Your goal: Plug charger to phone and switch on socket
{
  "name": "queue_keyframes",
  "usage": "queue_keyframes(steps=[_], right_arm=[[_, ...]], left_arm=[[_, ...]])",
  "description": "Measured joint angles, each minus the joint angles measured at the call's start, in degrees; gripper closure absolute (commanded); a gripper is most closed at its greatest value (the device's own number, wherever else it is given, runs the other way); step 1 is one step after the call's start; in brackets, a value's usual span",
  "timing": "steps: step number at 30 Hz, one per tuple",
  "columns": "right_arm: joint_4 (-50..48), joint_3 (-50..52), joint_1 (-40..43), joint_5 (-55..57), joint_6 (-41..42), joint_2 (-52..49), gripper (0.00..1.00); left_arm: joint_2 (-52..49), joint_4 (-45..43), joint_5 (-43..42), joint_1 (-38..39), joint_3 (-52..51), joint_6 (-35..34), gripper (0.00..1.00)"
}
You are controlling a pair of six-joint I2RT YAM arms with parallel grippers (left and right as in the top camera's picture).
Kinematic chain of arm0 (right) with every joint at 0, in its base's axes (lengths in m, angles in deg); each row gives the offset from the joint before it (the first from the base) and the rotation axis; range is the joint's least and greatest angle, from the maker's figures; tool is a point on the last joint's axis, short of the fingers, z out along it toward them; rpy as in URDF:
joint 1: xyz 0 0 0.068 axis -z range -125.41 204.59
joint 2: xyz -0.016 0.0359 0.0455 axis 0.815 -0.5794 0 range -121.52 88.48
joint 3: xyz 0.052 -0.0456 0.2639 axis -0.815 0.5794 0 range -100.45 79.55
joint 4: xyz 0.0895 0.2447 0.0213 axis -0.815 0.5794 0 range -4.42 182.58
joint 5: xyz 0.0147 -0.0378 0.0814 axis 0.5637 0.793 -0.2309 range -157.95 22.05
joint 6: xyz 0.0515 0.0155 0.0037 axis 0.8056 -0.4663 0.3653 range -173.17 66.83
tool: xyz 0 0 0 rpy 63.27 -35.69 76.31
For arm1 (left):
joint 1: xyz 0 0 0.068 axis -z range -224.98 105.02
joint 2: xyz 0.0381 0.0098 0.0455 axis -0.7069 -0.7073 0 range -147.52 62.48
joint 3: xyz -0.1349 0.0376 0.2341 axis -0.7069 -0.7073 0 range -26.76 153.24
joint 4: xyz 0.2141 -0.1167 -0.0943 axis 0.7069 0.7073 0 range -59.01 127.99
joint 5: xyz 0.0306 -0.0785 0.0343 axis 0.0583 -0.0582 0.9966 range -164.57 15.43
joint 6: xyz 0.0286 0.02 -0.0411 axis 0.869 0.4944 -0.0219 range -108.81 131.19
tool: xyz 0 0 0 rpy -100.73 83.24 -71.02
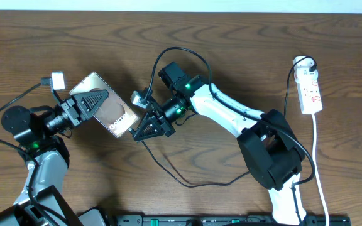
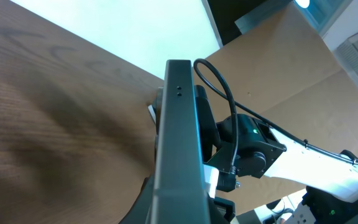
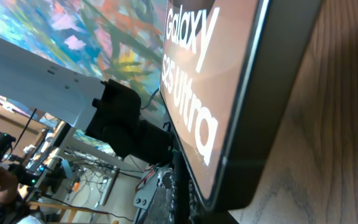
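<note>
Pinkish-bronze and flat, the rectangular smartphone (image 1: pixel 115 113) with a white lettered label at one end sits left of centre over the brown wooden table (image 1: pixel 231 50). Its plain end is clamped in the left gripper (image 1: pixel 100 99). At the label end the right gripper (image 1: pixel 142 130) has its black jaws together on the end of the long thin black charger cable (image 1: pixel 187 184), whose plug tip is hidden. The white, elongated power-strip socket (image 1: pixel 311 91) lies well apart at the far right.

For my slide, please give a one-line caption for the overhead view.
Left fingers hold the phone; right fingers at its labelled end, charger trailing behind; socket far right.
</note>
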Motion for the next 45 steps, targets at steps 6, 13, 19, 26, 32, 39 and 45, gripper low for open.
queue_keyframes(steps=[6, 13, 19, 26, 32, 39, 45], right_arm=[[-1.14, 0.02, 0.00, 0.02, 0.79, -0.02, 0.99], [-3.23, 0.20, 0.07, 0.02, 4.22, -0.02, 0.99], [-3.78, 0.22, 0.11, 0.00, 6.45, -0.02, 0.99], [-3.89, 0.22, 0.11, 0.00, 7.93, -0.02, 0.99], [-5.01, 0.24, 0.26, -0.02, 10.95, -0.02, 0.99], [-5.16, 0.24, 0.33, -0.11, 12.81, -0.02, 0.99], [-5.16, 0.24, 0.37, -0.20, 13.22, -0.02, 0.99]], left_arm=[[0.00, -0.07, 0.31, 0.00, -0.04, 0.00, 0.92], [0.00, -0.22, 1.07, -0.07, -0.04, 0.02, 0.93], [0.00, -0.24, 1.68, -0.07, -0.04, 0.24, 0.93], [0.00, -0.22, 1.75, -0.07, -0.04, 0.24, 0.92], [0.00, -0.31, 2.25, -0.13, -0.04, 0.42, 0.93], [0.00, -0.39, 2.47, -0.15, -0.04, 0.44, 0.92], [0.00, -0.39, 2.58, -0.15, -0.04, 0.44, 0.93]])
